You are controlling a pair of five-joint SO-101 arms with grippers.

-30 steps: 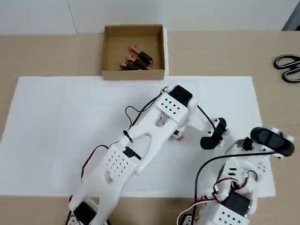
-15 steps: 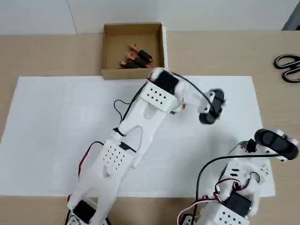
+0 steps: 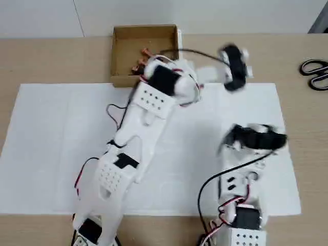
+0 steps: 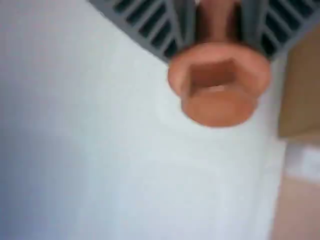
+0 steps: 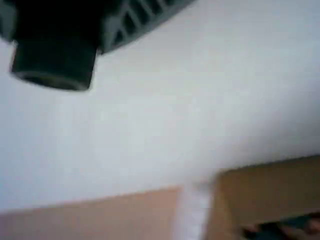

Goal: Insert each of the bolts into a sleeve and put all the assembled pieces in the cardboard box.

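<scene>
The left gripper (image 4: pixel 217 20) was pressed together on an orange bolt (image 4: pixel 218 82). Its grey ribbed fingers (image 4: pixel 145 25) pinched the shaft, and the flanged head with its hexagonal recess stuck out free of them, above the white paper sheet (image 4: pixel 100 165). A wall of the cardboard box (image 4: pixel 300 90) stood just beside it. The right gripper (image 5: pixel 65 25) clamped a black sleeve (image 5: pixel 52 62), whose round end protruded from the fingers over the same paper.

The right wrist view looked into a corner of the box, where dark assembled pieces (image 5: pixel 285 230) lay. The high view showed them as orange and black parts near the front wall of the box, which stood on the wooden table (image 3: pixel 51 56) at the far edge of the paper. Scissors (image 3: pixel 315 72) lay on the table, well apart.

In the high view the left arm (image 3: pixel 143 128) was stretched out long and diagonal, with its wrist at the near right corner of the box. The right arm (image 3: pixel 241 174) was over the paper, near its base.
</scene>
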